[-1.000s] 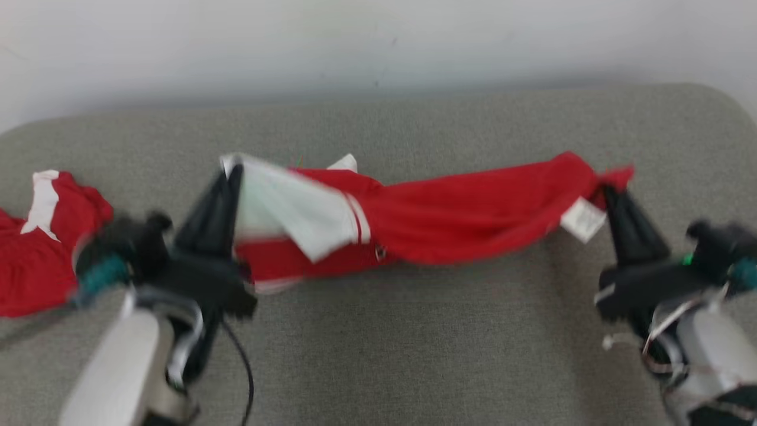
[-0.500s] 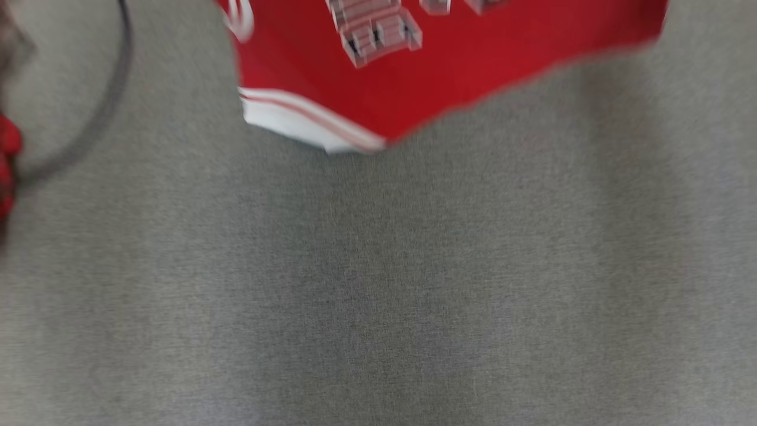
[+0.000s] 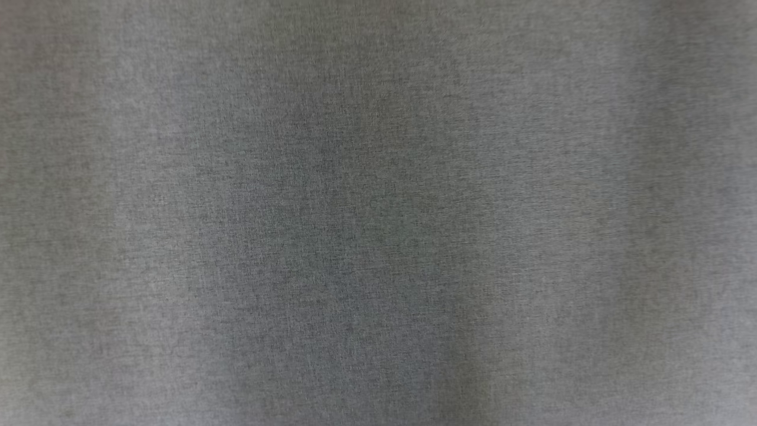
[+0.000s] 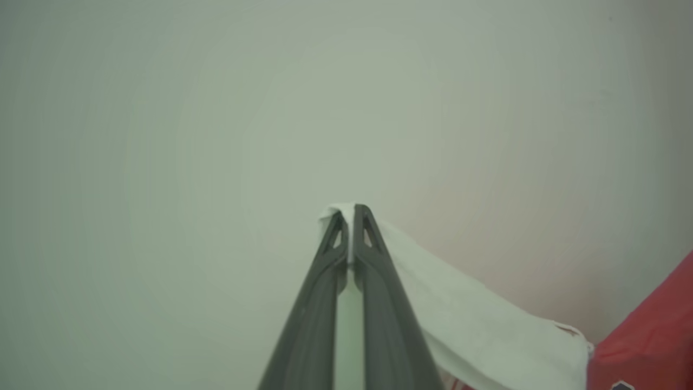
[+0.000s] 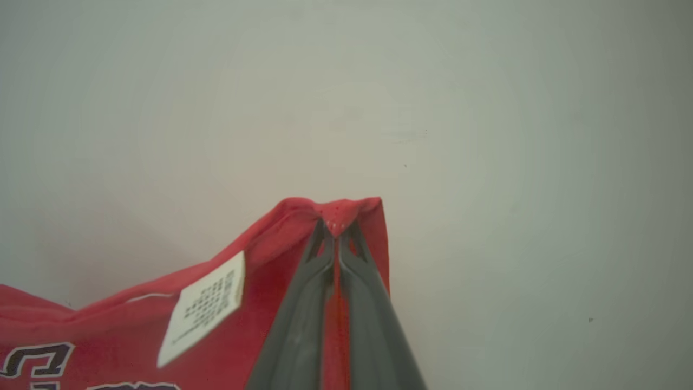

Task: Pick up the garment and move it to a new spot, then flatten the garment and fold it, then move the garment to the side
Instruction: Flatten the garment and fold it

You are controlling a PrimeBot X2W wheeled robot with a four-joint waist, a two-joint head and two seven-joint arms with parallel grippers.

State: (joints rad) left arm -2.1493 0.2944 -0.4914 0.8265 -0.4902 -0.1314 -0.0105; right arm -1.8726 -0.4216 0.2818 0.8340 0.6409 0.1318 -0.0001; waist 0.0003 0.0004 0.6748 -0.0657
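Left gripper (image 4: 349,219) is pinched tight on the white edge of the red jersey (image 4: 487,330), which trails to the lower right of its wrist view. Right gripper (image 5: 337,230) clamps a red corner at frame centre, with the care label (image 5: 203,309) at lower left against the pale wall (image 5: 487,108).

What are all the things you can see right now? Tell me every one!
garment: one, red with a white end, held up in front of the wall by both grippers
label: one, white with tiny print, sewn on the garment's red part near the right gripper
lettering: some, dark with a pale outline, on the garment's red part; too cut off to read
surface: one, grey woven cloth, under the head camera
wall: one, pale, behind both grippers
left gripper: one, dark, shut on the garment's white end
right gripper: one, dark, shut on a red corner of the garment
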